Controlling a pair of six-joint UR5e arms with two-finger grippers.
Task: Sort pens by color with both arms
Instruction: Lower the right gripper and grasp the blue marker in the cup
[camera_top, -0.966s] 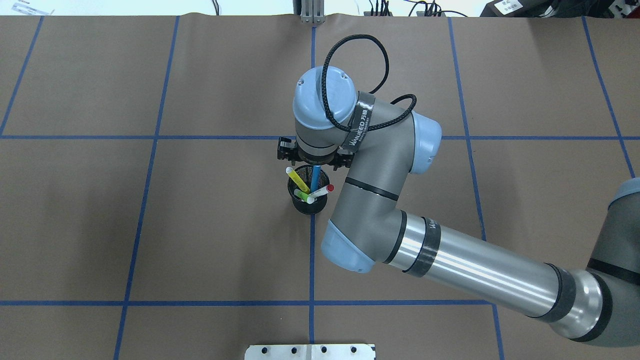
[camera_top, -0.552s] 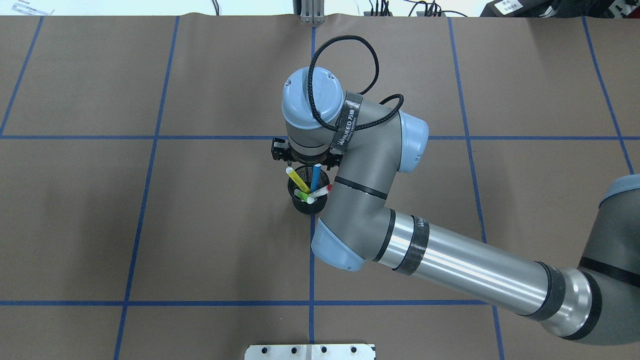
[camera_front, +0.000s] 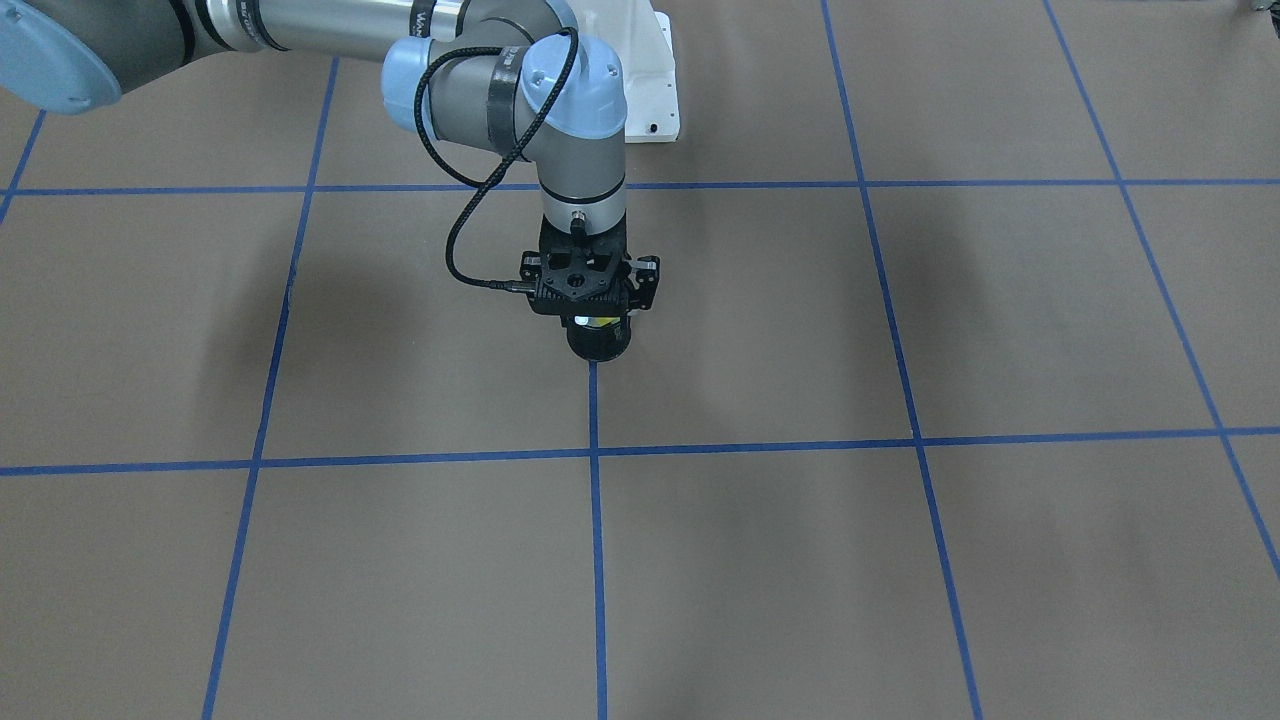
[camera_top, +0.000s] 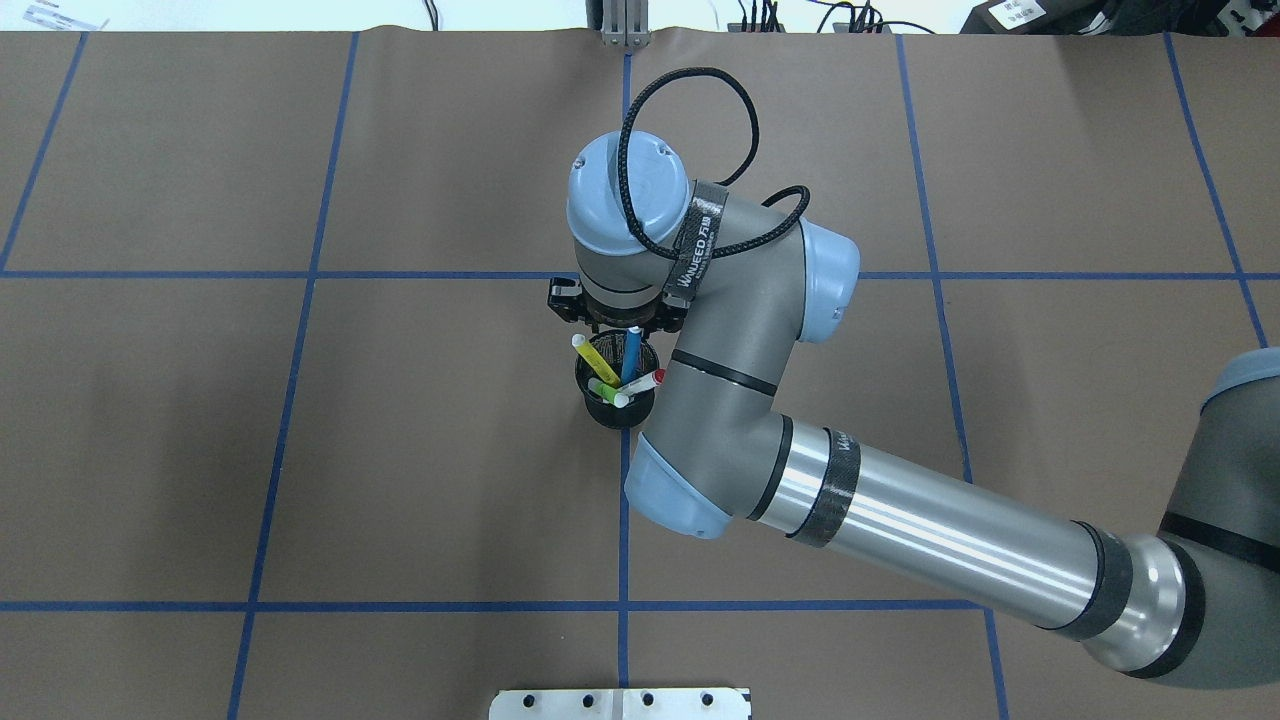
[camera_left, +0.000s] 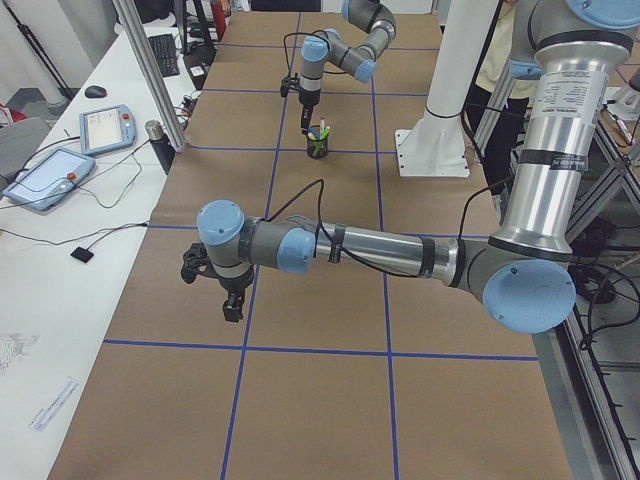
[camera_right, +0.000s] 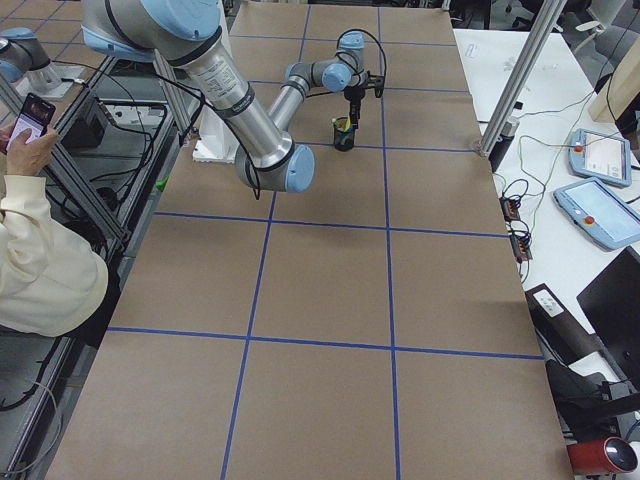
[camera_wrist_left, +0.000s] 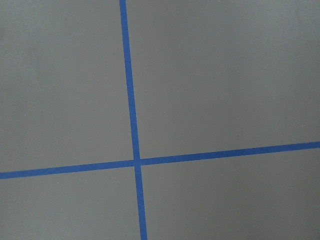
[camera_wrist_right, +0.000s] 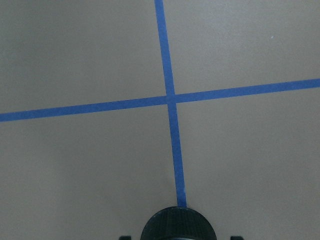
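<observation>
Since a second ago the right arm (camera_top: 900, 520) has slid its wrist a little toward the overhead view's left, and it has scarcely stirred in the last half second; the pens have not shifted. The right gripper (camera_front: 590, 312) hangs directly over the black mesh cup (camera_top: 615, 415), which stands on a blue tape line (camera_top: 623, 500) of the brown tabletop (camera_top: 400, 450). Its fingers are partly open; whether they are moving cannot be told. All four pens stand tilted in the cup: the blue pen (camera_top: 631, 358) reaches up to the gripper, the yellow pen (camera_top: 595, 360) leans away, and the green pen (camera_top: 605, 390) and the red-capped white pen (camera_top: 645, 381) lie lower. Well apart from them, the left arm (camera_left: 380, 250) holds the left gripper (camera_left: 232, 305) above bare tabletop; its state cannot be told.
</observation>
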